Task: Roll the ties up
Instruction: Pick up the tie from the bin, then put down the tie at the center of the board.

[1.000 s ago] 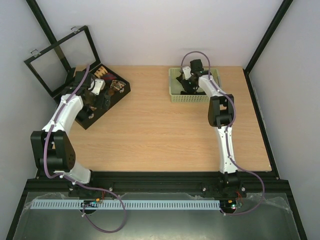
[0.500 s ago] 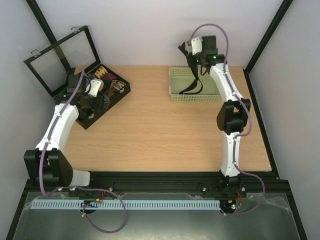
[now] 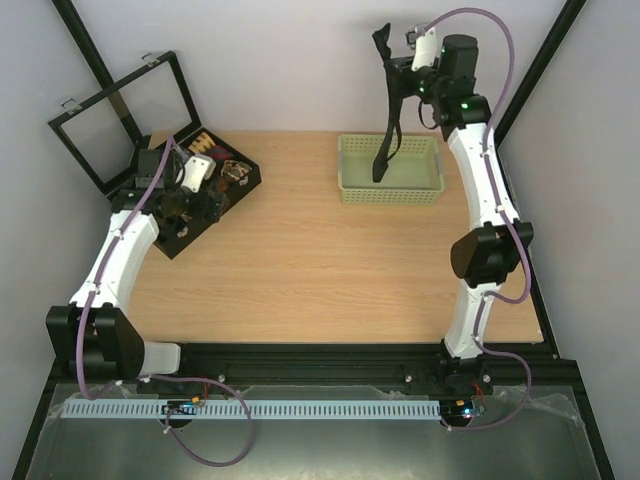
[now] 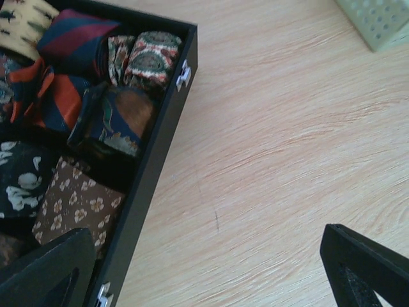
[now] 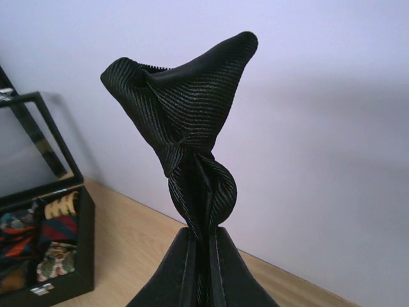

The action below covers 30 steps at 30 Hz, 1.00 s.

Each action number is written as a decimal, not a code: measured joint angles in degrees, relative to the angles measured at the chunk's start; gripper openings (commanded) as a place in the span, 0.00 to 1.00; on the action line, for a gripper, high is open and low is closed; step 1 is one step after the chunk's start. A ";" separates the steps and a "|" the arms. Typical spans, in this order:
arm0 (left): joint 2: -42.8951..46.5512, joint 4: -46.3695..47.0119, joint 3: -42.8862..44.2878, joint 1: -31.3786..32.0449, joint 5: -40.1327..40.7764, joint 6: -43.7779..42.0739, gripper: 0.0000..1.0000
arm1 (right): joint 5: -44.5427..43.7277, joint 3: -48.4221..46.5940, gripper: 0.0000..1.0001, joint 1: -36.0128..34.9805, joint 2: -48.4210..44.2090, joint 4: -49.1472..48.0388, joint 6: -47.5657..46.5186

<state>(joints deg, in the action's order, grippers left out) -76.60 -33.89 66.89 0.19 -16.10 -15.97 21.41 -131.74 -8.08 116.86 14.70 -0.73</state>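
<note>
Since a second ago the right arm has risen from the basket [image 3: 390, 194] and now holds its right end effector [image 3: 398, 68] high above the far edge of the counter [image 3: 300, 250]. Its jaws are pinched fully together on the black tie [image 3: 388, 130]. The right wrist view shows the fabric bunched and twisted above the closed fingertips. The tie hangs straight down as a long narrow strip. Its lower end reaches into the pale green basket, though whether it touches the bottom cannot be told. The left end effector [image 4: 204, 275] stands spread wide with nothing between its fingers, over the counter just beside the black box [image 4: 160, 166]. Inside the box lie the rolled ties [image 4: 150, 57], patterned coils packed side by side in its compartments.
</note>
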 measured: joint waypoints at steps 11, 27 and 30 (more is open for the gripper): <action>-6.05 3.06 10.21 0.02 -5.42 1.07 0.99 | 2.82 11.13 0.01 4.04 -22.56 -0.22 3.32; -8.44 -4.68 17.66 0.02 -4.81 -2.93 0.99 | 13.31 64.32 0.91 -8.57 -53.35 -4.66 -2.38; -8.02 -6.97 16.17 0.02 -4.33 -4.31 0.99 | 12.94 73.37 0.99 -16.22 -49.96 -3.50 -4.17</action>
<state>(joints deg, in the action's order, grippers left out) -84.62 -40.86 83.07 0.21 -20.43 -20.27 34.35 -58.37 -24.29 66.89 11.20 -4.91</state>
